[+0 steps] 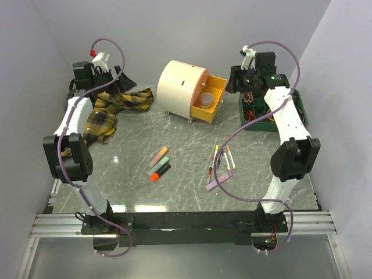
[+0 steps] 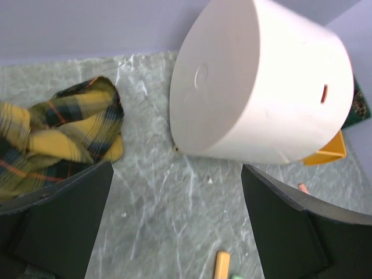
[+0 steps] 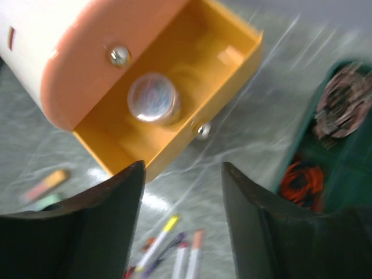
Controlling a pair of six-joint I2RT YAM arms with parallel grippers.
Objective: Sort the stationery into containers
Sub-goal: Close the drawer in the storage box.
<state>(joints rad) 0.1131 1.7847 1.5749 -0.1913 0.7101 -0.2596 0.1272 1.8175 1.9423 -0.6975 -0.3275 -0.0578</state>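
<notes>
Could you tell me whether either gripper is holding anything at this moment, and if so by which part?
Nothing is held. The left gripper is open over bare table, and the right gripper is open and empty just right of the orange drawer, where the grey tin sits.

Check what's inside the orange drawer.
One small round grey tin sits in the open orange drawer; the rest of the visible floor looks bare. The back of the drawer runs under the cream cabinet, so that part is hidden.

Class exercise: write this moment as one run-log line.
left gripper: open, empty | right gripper: open, empty | tin: in open drawer | highlighters, pens: on table | tray: no stationery seen
</notes>
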